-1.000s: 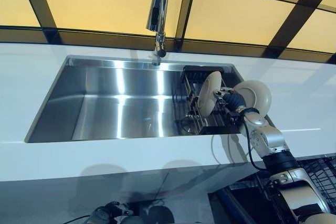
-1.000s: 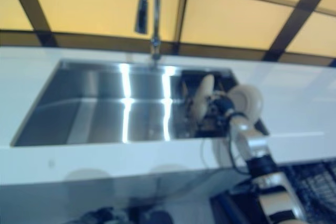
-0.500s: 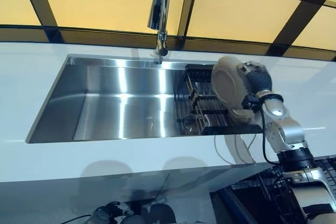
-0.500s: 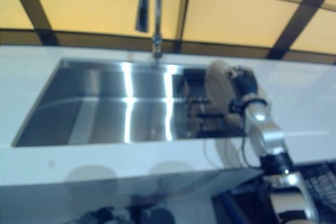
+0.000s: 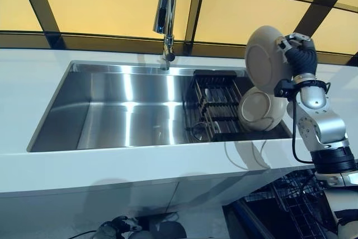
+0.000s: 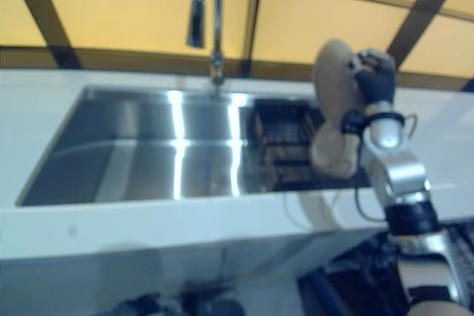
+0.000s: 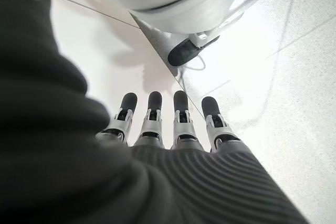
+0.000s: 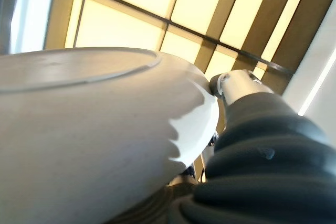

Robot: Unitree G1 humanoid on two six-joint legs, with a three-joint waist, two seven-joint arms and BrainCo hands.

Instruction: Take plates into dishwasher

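My right hand (image 5: 300, 50) is shut on the rim of a cream plate (image 5: 262, 60) and holds it on edge, high above the right end of the steel sink (image 5: 112, 110). In the right wrist view the plate (image 8: 79, 129) fills most of the picture. A second cream plate (image 5: 257, 110) leans at the right end of the black dish rack (image 5: 215, 96) inside the sink, below the held plate. My left hand (image 7: 163, 124) hangs low by the floor, its fingers straight and empty.
A tall chrome faucet (image 5: 166, 4) stands behind the sink's middle. White counter (image 5: 56, 166) surrounds the sink. A dark wire dishwasher basket (image 5: 291, 194) shows below the counter at the lower right. Windows run along the back.
My right hand has lifted the plate out of the rack, up and to the right. The second plate has stayed in the sink.
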